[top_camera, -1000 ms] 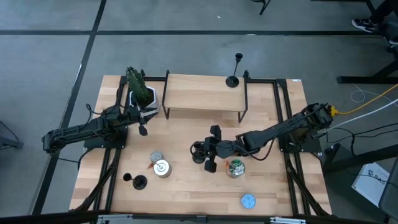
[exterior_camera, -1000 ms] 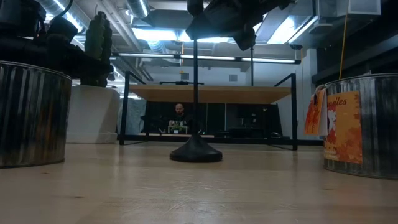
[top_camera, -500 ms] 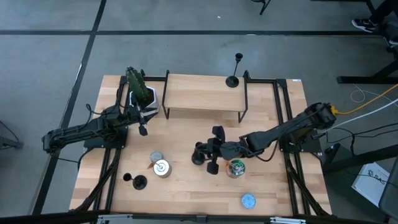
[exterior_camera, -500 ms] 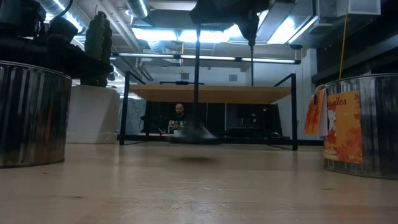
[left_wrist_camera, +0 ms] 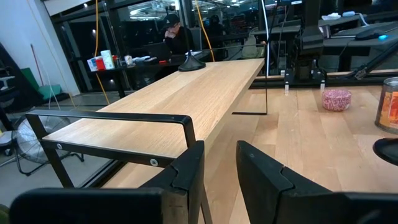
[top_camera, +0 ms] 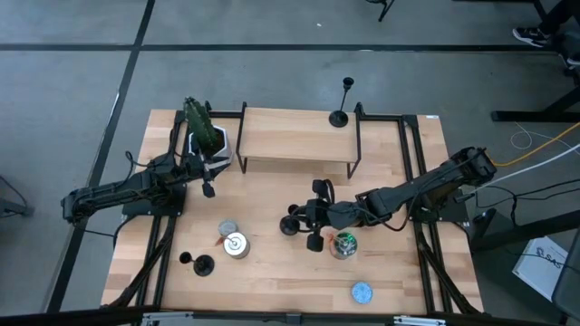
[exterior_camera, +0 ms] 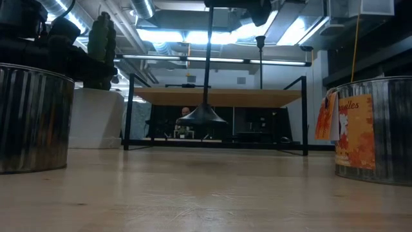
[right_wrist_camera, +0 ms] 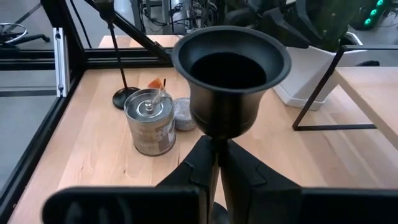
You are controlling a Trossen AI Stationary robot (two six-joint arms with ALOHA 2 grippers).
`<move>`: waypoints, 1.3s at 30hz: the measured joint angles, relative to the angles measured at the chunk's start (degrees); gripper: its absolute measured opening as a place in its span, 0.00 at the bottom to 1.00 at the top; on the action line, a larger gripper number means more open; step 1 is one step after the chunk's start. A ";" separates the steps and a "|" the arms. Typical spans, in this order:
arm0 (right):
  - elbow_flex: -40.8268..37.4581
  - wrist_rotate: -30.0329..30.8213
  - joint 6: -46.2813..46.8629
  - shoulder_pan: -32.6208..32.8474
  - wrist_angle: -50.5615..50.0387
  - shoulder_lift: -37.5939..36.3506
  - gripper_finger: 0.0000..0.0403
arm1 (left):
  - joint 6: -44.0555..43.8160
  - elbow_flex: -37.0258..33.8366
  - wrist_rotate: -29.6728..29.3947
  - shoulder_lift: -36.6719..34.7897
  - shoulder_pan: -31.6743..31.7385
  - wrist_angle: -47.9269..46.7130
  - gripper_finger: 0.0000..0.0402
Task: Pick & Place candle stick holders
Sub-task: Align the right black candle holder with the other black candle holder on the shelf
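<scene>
My right gripper [top_camera: 295, 223] is at mid-table, shut on a matte-black candle stick holder [right_wrist_camera: 231, 70]. The cup top stands in the middle of the right wrist view. In the low view its round base [exterior_camera: 203, 115] hangs above the table. A second holder [top_camera: 340, 117] stands by its base on the wooden shelf [top_camera: 297, 136]. A third holder [top_camera: 201, 265] stands by its base at the near left. My left gripper [top_camera: 208, 186] waits open and empty by the shelf's left end, and it also shows in the left wrist view [left_wrist_camera: 219, 167]. My right gripper pinches the holder's thin stem [right_wrist_camera: 217, 144] just below the cup, between its two fingers. The fingers come about level from the table's right side and lie across the stem. The holder hangs nearly upright, with its base clear of the table.
A silver tin [top_camera: 236, 244] stands left of my right gripper, and a tin with an orange label [top_camera: 343, 244] stands close on its near side. A small blue disc [top_camera: 362, 292] lies near the front edge. A cactus in a white pot [top_camera: 205, 136] stands at the far left.
My right gripper has risen with the holder. The holder's base stood on the table a second ago and now hangs clear above it.
</scene>
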 joint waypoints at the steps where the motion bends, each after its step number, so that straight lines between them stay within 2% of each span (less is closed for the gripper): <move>1: 0.00 0.00 0.00 0.00 -0.02 0.00 0.06 | 0.00 -0.01 0.00 -0.01 -0.01 0.01 0.22; 15: 0.09 -0.44 -0.02 -0.02 -3.68 -3.62 0.06 | 0.00 -0.01 0.00 -0.01 0.00 0.00 0.22; 28: 0.09 -0.40 0.42 -0.17 -4.31 -3.78 0.06 | 0.00 -0.01 0.01 0.00 0.00 -0.01 0.22; 39: 0.07 3.75 -1.04 -0.54 -3.48 -4.79 0.06 | 0.00 -0.01 0.00 0.01 0.01 0.01 0.22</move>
